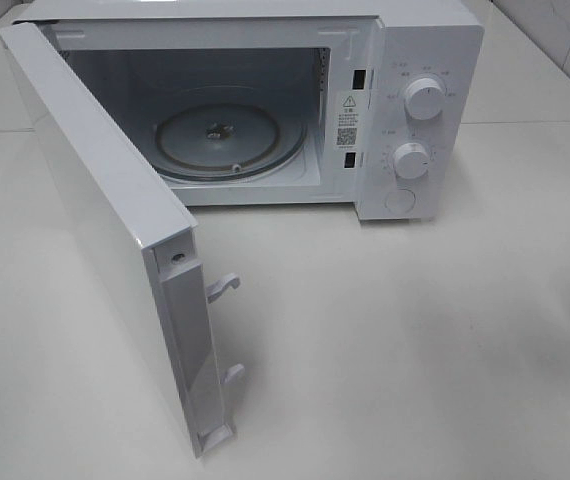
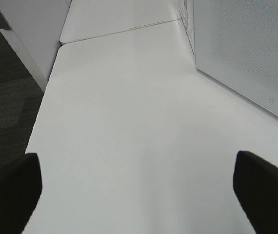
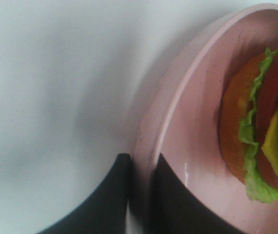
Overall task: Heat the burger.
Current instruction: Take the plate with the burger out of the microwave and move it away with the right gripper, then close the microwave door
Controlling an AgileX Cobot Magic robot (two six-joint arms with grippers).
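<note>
Right gripper [image 3: 140, 168] clamped on pink plate [image 3: 197, 122] rim, burger [image 3: 256, 126] aboard, seemingly tilted, left gripper [image 2: 139, 187] wide over table [image 2: 129, 122]

Not much to read here, honestly. The microwave [image 1: 265, 110] has a white sticker [image 1: 348, 120] on the inner frame beside the cavity, with a warning triangle on top, a few lines of tiny print and what looks like a QR code underneath, all too small to make out. The upper dial [image 1: 424, 98] and lower dial [image 1: 411, 160] have faint markings around them, also illegible.
</note>
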